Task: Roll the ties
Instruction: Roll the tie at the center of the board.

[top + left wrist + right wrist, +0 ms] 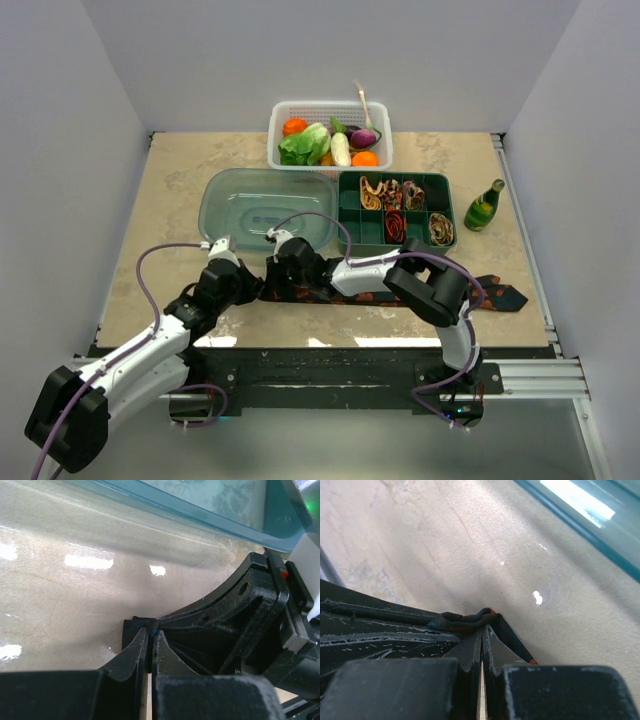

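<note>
A black tie with orange-red motifs [495, 296] lies along the near edge of the table, its wide pointed end at the right. Its narrow end is at the left, pinched between both grippers. My left gripper [254, 287] is shut on the tie's end [136, 628]; its jaws are pressed together on the dark fabric. My right gripper [283, 272] is shut on the same end, with folded fabric [470, 621] bunched at its fingertips. Several rolled ties [398, 205] sit in the green divided tray [393, 179].
A clear blue-tinted lid [262, 207] lies behind the grippers. A white basket of toy vegetables [330, 134] stands at the back. A green bottle [484, 206] stands right of the tray. Purple cables [150, 290] loop over both arms.
</note>
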